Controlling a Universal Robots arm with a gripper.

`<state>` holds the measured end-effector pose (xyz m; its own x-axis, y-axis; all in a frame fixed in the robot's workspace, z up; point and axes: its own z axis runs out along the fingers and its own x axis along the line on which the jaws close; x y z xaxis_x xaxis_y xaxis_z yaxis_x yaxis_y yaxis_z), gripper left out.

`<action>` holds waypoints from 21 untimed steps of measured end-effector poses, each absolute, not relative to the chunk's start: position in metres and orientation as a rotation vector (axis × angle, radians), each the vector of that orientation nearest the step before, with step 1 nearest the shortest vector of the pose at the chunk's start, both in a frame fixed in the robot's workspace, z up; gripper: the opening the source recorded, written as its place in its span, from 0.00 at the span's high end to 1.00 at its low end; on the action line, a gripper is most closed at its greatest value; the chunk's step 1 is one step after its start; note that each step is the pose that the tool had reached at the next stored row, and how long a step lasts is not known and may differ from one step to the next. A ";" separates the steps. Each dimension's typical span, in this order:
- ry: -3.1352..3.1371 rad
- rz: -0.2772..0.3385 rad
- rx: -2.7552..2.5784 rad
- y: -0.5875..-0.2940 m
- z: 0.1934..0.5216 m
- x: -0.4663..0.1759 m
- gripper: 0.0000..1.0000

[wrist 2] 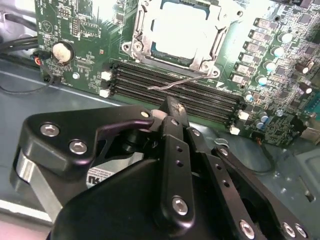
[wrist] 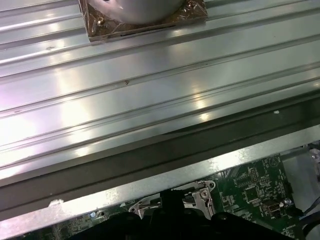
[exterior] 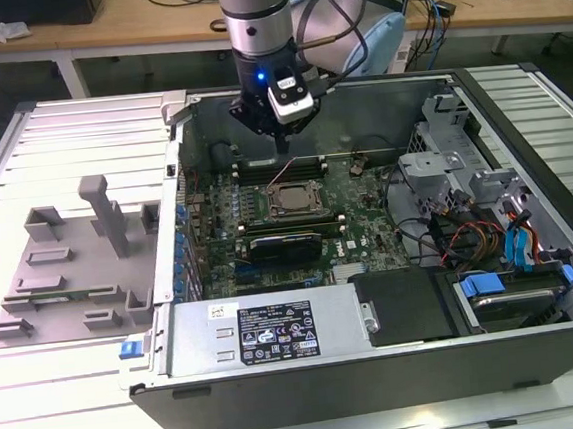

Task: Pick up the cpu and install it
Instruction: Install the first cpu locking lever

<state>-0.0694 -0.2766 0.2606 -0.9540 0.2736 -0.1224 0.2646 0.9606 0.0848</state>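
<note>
Hovering over the memory slots (wrist 2: 175, 92), the hand (wrist 2: 172, 111) looks clenched and empty; cpu (wrist 2: 179, 32) sits socketed (crooked seating could bend pins).

Print on the power supply label (exterior: 277, 333) is too small to read.

Open computer case (exterior: 278, 341), grey fixture (exterior: 80, 258)

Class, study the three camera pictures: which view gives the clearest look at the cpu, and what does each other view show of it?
The second wrist view: the cpu lies close and large, its silver top seated inside the socket frame. In the exterior view the cpu is a small square on the motherboard, below the gripper. The first wrist view catches the socket's metal edge.
</note>
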 end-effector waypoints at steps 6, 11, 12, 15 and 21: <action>2.978 0.102 0.411 -0.281 0.244 -0.069 0.89; 2.978 0.102 0.411 -0.286 0.232 -0.066 0.89; 2.978 0.102 0.411 -0.286 0.229 -0.065 0.89; 2.978 0.102 0.413 -0.287 0.224 -0.062 0.89; 2.966 0.097 0.483 -0.287 0.218 -0.058 0.89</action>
